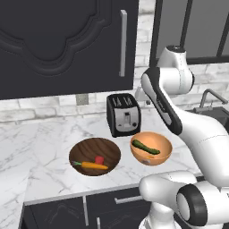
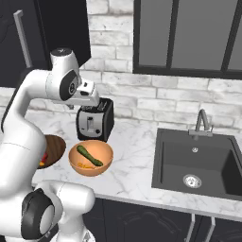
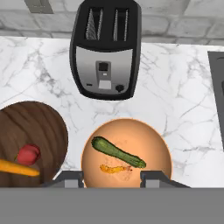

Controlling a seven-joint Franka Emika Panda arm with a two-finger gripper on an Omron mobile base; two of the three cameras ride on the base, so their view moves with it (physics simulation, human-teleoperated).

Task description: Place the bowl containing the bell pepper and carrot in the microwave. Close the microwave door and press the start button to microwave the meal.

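The opening step is in hand: the bowl point(image 1: 95, 156) has not yet been grasped, and nothing has been carried toward the microwave. The gripper point(image 3: 112, 178) is held high above the counter point(image 1: 40, 147), its 2 finger tips seen apart at the bottom of the hand view, about half spread, with nothing between them. Directly beneath it lies the orange-tan bowl point(image 3: 127, 153) with a green vegetable point(image 3: 118, 153), which is not the bowl wanted. The dark wood-grain bowl sits below and to the gripper's left in the hand view, just beside the tan one, with the bell pepper point(image 3: 28, 154) and the carrot point(image 3: 17, 168) inside it. The toaster point(image 3: 106, 48) stands beyond both bowls, ahead of the gripper.

The next move is judged to call for a sideways shift toward the dark bowl, then a descent so that its rim is taken between the fingers. Care is likely needed to keep the bowl level, so that the pepper and carrot are not spilled.
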